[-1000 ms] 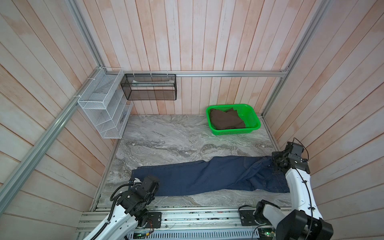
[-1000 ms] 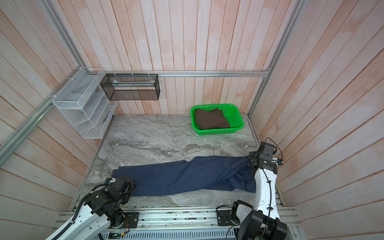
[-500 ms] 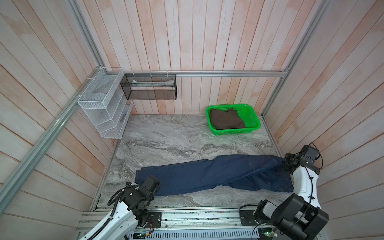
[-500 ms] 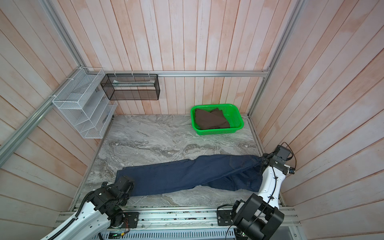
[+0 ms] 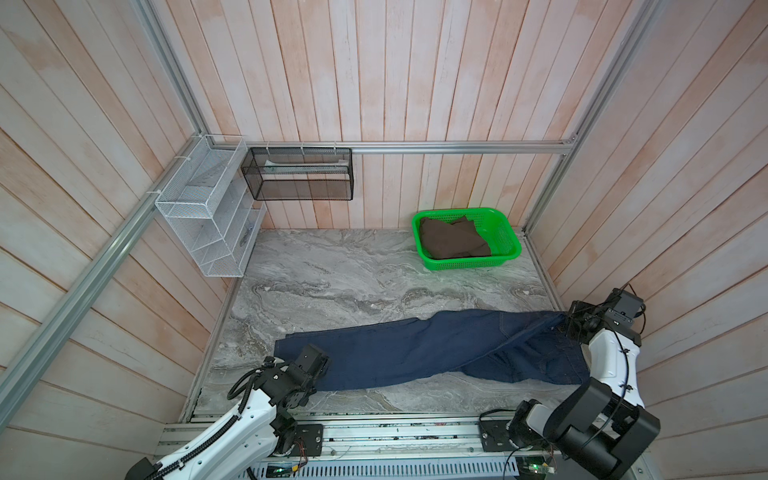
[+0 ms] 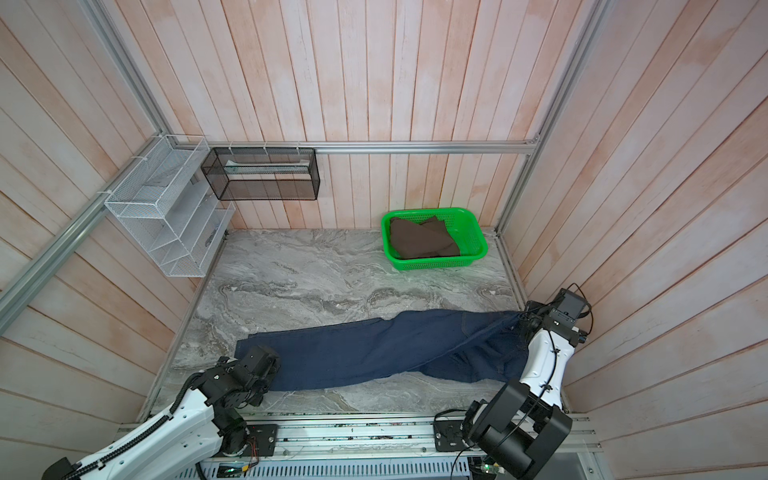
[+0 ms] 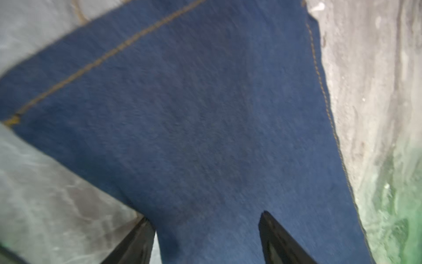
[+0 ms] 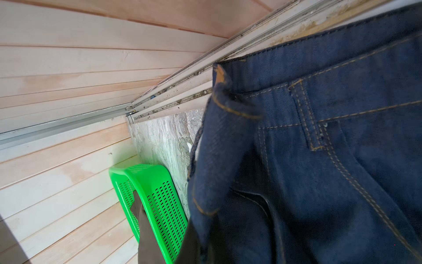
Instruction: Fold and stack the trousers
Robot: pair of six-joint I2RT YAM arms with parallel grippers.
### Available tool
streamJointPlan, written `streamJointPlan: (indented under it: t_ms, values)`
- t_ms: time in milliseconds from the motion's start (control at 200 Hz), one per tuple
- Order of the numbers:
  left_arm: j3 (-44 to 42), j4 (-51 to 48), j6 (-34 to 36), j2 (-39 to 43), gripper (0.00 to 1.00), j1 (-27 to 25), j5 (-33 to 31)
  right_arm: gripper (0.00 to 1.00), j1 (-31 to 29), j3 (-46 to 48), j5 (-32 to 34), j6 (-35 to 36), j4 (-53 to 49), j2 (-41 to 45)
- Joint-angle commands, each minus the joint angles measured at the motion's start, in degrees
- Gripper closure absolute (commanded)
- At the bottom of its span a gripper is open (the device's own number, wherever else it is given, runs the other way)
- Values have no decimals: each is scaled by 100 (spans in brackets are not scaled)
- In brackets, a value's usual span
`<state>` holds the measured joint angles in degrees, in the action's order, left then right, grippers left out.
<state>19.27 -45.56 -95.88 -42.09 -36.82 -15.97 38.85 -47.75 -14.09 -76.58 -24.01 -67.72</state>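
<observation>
Open marble table (image 5: 332, 286) mid-frame, trousers (image 5: 415, 353) barring the lower frame side to side, green basket (image 5: 473, 262) filling upper right corner, white wire rack (image 5: 199, 232) overhanging left edge.

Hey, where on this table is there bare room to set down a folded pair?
Widest bare table lies between the trousers and the back wall, white rack on its left, green basket on its right. A thin strip runs along the front edge. The left gripper and right gripper crowd the trousers' two ends.
</observation>
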Motion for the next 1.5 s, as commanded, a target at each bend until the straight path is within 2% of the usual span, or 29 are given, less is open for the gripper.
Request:
streamJointPlan:
  t_ms: [0, 70, 130, 325, 595, 815, 1025, 1105, 1260, 1350, 1495]
  values:
    - [-228, 91, -362, -14, 27, -259, 443, 100, 44, -222, -225, -49, 88, -50]
    - [-234, 35, -567, 54, 28, -448, 463, 100, 44, -197, -260, -64, 112, -57]
    - [-237, -64, -696, 75, 33, -560, 422, 100, 47, -167, -274, -75, 149, -58]
    - [-76, -277, -757, 225, 74, -598, 137, 100, 44, -156, -355, -33, 161, -118]
    - [202, -425, -696, 163, 100, -594, -77, 100, 39, -147, -380, 2, 150, -101]
    - [746, -1157, -669, 496, 100, -597, -354, 100, 39, -103, -367, 32, 138, -59]
    - [1628, -1884, -422, 492, 100, -497, -1187, 100, -112, -34, -292, 107, 89, 37]
    - [2030, -1684, 428, 247, 100, 58, -1331, 100, -203, 4, -245, 149, 107, 40]
    - [2761, -759, 2239, -552, 100, 1405, -984, 100, -273, 2, -201, 308, 91, -98]
    - [3127, -539, 2765, -862, 100, 1896, -890, 100, -287, -24, -204, 489, -51, -123]
    - [3437, -780, 3062, -697, 100, 2220, -1121, 100, -444, 215, 0, 661, -306, 280]
